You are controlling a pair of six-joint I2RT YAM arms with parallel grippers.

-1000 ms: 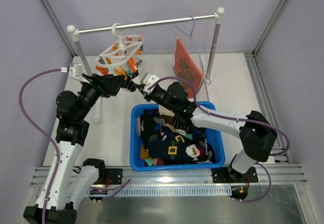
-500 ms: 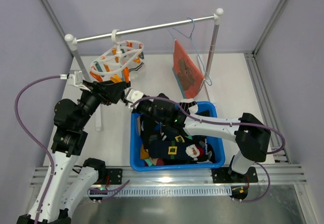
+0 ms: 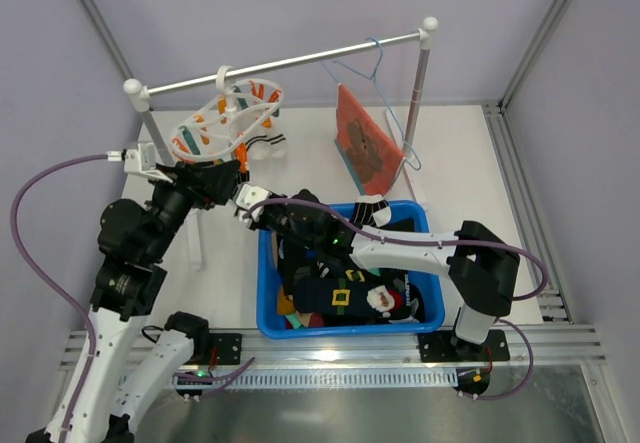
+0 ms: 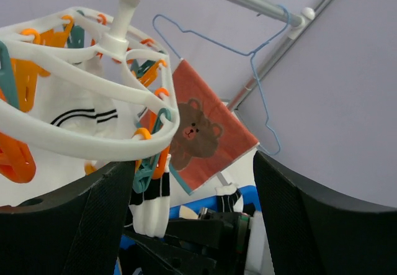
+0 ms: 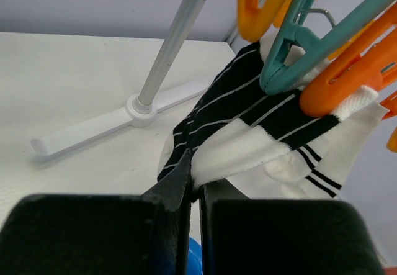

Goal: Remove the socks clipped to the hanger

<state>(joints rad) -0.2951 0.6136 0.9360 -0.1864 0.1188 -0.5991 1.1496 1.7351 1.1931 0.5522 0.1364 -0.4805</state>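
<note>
To tug it free, the right gripper [image 5: 193, 177] pinches the black-striped white sock [image 5: 245, 143] pegged above it; the left gripper [image 4: 192, 166] gapes under the white plastic ring hanger [image 4: 93, 139].

I see plain lilac walls [image 3: 330, 3] closing the cell from nine round to three o'clock, a white table [image 3: 460, 153] under even light, and a ribbed metal rail [image 3: 330, 346] along six o'clock.

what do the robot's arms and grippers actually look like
Both the left arm and right arm have white link shells joined by bulky black joint housings. A thin purple cable loops along each. The fingers are black, with a finely dotted texture on the left pair.
</note>
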